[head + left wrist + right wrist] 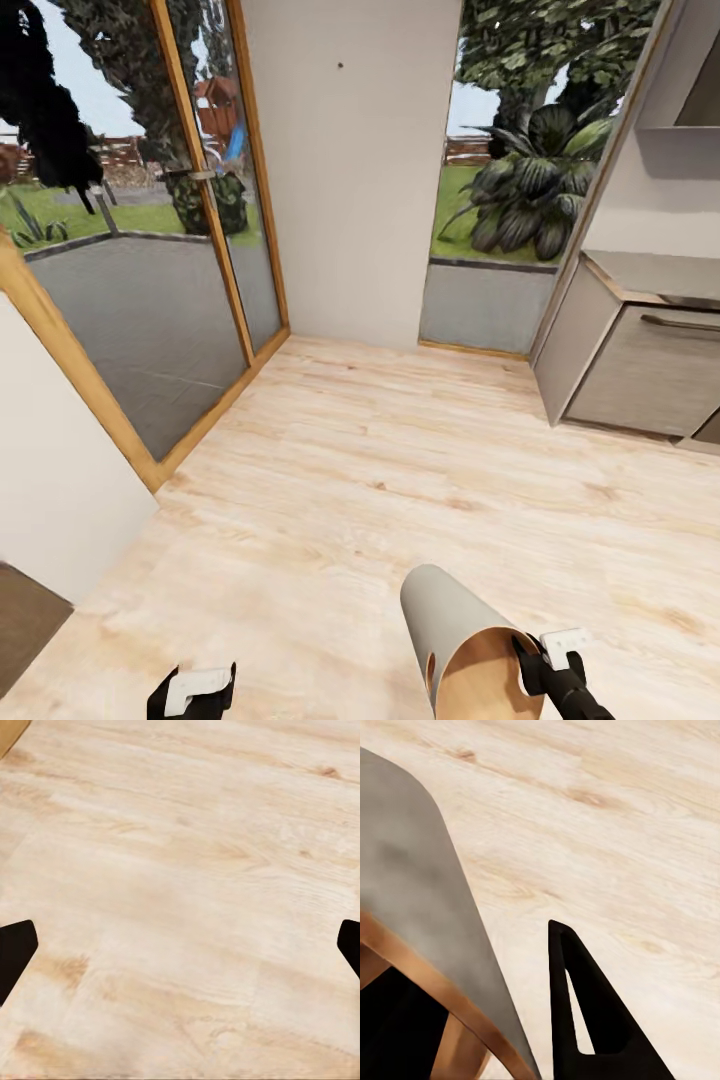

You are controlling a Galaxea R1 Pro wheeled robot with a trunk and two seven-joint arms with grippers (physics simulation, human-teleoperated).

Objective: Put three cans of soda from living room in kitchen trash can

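The right pincer (540, 655) is clamped on the tash can (450, 620) rim; light, stiff, likely swings. Left pincer (192, 690) apart, empty.

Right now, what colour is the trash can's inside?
Orange-brown inside the trash can, clearest in the head view.
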